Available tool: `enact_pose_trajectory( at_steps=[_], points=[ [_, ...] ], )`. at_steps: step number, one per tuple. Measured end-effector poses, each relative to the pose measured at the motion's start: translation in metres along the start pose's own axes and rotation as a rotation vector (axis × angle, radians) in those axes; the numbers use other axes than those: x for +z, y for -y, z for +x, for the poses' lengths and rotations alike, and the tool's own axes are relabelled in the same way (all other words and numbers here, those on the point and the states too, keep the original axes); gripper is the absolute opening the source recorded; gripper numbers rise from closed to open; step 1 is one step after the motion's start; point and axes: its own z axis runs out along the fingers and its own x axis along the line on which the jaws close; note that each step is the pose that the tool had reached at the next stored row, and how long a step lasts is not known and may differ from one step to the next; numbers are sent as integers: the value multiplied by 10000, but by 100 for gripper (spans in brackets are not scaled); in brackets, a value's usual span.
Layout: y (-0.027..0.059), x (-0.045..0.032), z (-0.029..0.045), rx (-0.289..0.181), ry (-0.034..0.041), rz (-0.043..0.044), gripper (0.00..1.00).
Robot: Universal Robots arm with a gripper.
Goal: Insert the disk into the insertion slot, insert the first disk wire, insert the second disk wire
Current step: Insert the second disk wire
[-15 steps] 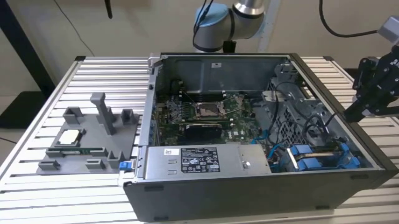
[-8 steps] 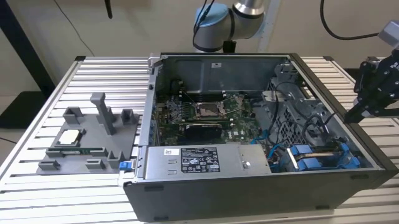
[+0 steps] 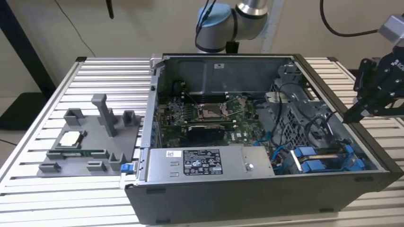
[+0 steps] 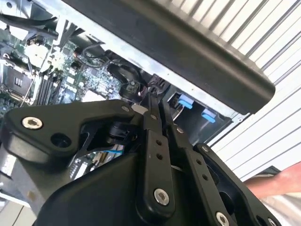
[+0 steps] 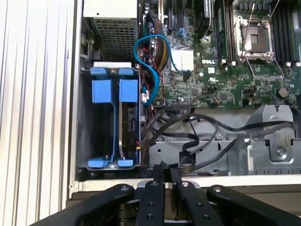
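Your disk (image 5: 126,123) sits on edge in its blue frame (image 5: 102,90), inside the bay at the case (image 3: 252,198) corner nearest the exterior view's right, beside the power supply (image 3: 202,163). Its long axis runs along the bay, parallel w/ the case side wall. The first wrist view gives you its dark edge; the exterior view, blue clips. Gripper (image 5: 165,170) hangs over the case rim, fingers pinched together, holding a black cable. A blue cable (image 5: 151,70) loops nearby.

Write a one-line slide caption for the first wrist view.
Gripper poised at the open computer case's edge, disk seated in its blue frame.
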Motion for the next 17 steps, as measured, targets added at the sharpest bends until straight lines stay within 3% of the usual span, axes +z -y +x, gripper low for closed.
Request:
enact_pose_trajectory(
  at_steps=[12, 17],
  points=[
    [-515, 40, 19, -5, 30, 5, 16],
    [-667, 67, 103, -13, 31, 103, 16]
  ],
)
